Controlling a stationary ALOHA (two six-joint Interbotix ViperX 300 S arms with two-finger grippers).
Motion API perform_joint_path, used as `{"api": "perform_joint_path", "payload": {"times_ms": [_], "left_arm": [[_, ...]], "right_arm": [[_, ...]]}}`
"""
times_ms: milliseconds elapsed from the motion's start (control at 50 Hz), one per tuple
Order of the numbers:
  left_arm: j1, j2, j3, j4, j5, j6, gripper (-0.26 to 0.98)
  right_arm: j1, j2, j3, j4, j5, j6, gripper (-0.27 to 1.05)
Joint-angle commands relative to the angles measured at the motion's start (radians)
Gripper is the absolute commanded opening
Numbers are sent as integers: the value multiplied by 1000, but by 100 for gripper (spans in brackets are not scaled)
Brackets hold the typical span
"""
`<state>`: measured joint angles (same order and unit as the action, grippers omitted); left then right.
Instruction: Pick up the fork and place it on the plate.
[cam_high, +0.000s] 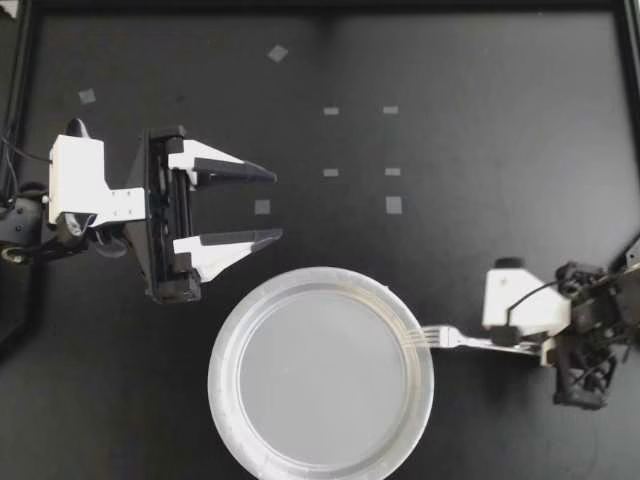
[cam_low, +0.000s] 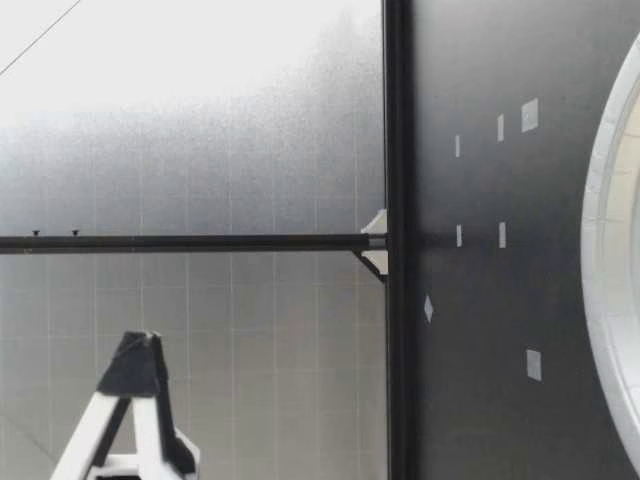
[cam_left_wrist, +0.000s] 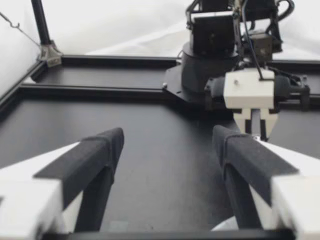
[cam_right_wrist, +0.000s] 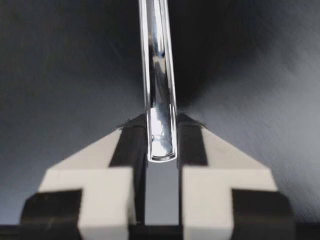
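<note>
A clear round plate (cam_high: 226, 340) lies at the table's front middle. The metal fork (cam_high: 448, 338) points at it from the right, its tines over the plate's right rim; I cannot tell whether they touch. My right gripper (cam_high: 522, 346) is shut on the fork's handle, and in the right wrist view the handle (cam_right_wrist: 159, 75) runs forward from between the two fingers of that gripper (cam_right_wrist: 161, 145). My left gripper (cam_high: 277, 205) hovers open and empty just beyond the plate's far left rim. The left wrist view shows its fingers (cam_left_wrist: 107, 150) spread wide, with the right gripper (cam_left_wrist: 255, 127) ahead.
Small pale tape squares (cam_high: 392, 205) dot the black table beyond the plate. A black frame rail (cam_high: 320, 6) runs along the far edge. In the low view a gripper's finger (cam_low: 135, 375) hangs high above the table, and the plate's rim (cam_low: 598, 250) shows close to the camera.
</note>
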<state>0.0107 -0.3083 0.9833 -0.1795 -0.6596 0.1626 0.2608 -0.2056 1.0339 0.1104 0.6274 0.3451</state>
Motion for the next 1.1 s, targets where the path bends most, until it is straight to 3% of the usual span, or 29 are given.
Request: {"api": "perform_joint_path", "payload": {"times_ms": [0,440,720,1080], "left_arm": [[2,-8,-8,3,-5,2,71],[3,-8,0,2,-5,3,71],[2,-9,8,3,-11,3,71],[2,-11,5,3,-14,5,70]], "right_arm": [[12,11,-26,0,-20,-2,14],[12,101,-64,60,-48,6,20],[12,100,-80,71,-46,17,65],[-25,-48,-150,52,64,25,64]]}}
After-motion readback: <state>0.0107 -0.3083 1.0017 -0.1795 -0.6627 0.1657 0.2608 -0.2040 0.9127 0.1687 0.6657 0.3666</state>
